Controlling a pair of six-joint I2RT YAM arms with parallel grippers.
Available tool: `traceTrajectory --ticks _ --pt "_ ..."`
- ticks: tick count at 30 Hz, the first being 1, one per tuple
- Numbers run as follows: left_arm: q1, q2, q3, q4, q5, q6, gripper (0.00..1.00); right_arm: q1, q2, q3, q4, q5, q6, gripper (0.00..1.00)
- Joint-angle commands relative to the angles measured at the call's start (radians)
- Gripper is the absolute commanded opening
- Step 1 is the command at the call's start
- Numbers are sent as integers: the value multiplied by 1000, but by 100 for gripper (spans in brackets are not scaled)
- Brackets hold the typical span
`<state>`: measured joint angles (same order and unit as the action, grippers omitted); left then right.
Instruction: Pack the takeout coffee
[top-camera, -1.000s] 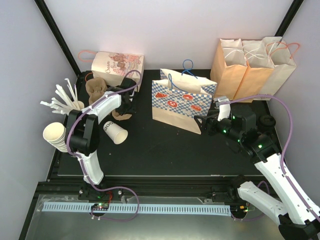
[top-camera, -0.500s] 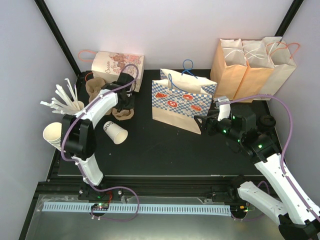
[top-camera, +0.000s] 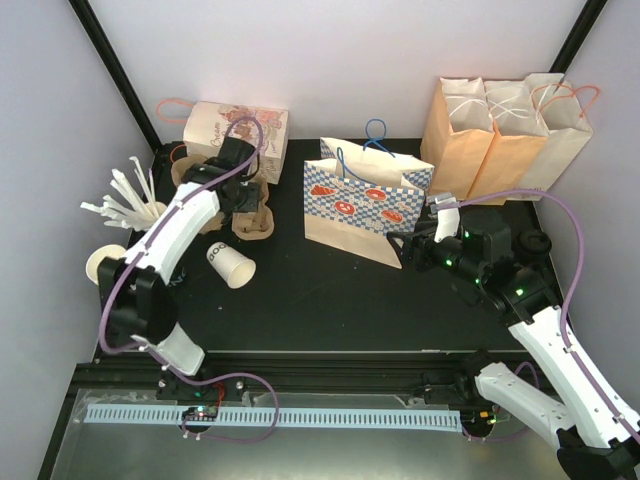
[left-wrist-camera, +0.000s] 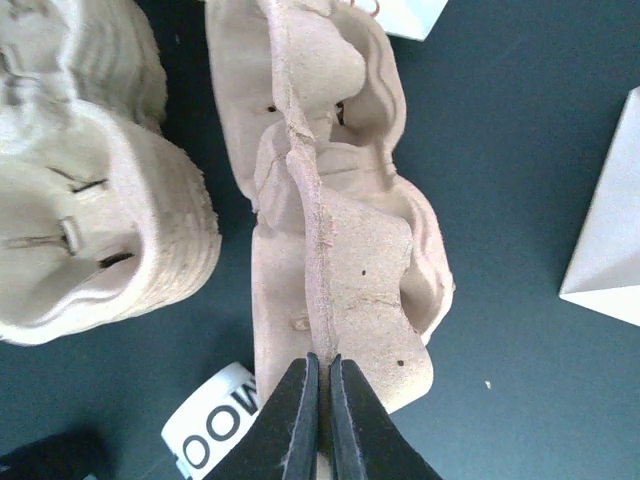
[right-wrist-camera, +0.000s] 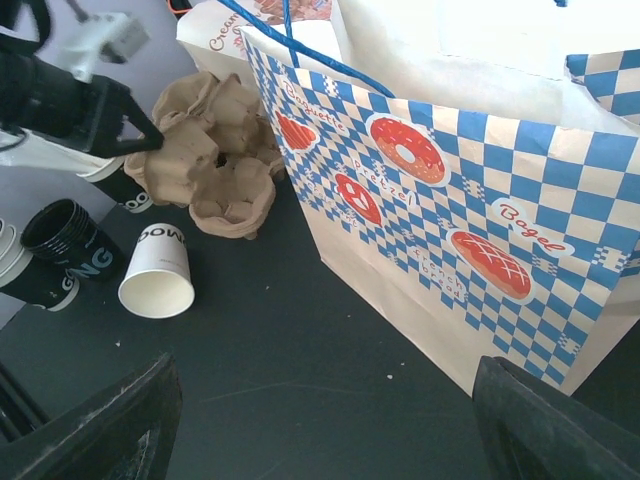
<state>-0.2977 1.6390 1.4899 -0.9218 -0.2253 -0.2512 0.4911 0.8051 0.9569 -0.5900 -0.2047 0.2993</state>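
Observation:
A white paper cup with black printing (top-camera: 230, 265), the takeout coffee cup, lies on its side on the black mat with its mouth open and no lid on it; the same cup (right-wrist-camera: 160, 275) shows in the right wrist view. My left gripper (left-wrist-camera: 322, 366) is shut on the thin middle ridge of a brown pulp carrier (left-wrist-camera: 340, 230) at the back left (top-camera: 252, 222). My right gripper (right-wrist-camera: 330, 430) stands open and empty just above the mat, in front of the blue checked bag (right-wrist-camera: 450, 190).
A stack of pulp carriers (left-wrist-camera: 90, 220) lies left of the held one. Black printed cups (right-wrist-camera: 60, 240) stand near the white cup. Plain white cups (top-camera: 100, 268) and cutlery (top-camera: 128, 200) are at the left edge. A cream bag (top-camera: 235, 128) and tan bags (top-camera: 505, 130) line the back.
My left arm has risen, lifting the carrier it already gripped. The right arm has not moved.

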Motion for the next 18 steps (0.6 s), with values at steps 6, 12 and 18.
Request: traceTrajectory --ticks 6,12,18 --pt "-43 -301 9 -127 58 46 6 0 3 -10 30 -27 22 82" --pt "-95 -510 -129 -125 145 32 8 0 15 -26 38 -59 39 82" --pt "-241 -626 -299 -77 348 -83 10 0 3 -62 28 -79 50 82"
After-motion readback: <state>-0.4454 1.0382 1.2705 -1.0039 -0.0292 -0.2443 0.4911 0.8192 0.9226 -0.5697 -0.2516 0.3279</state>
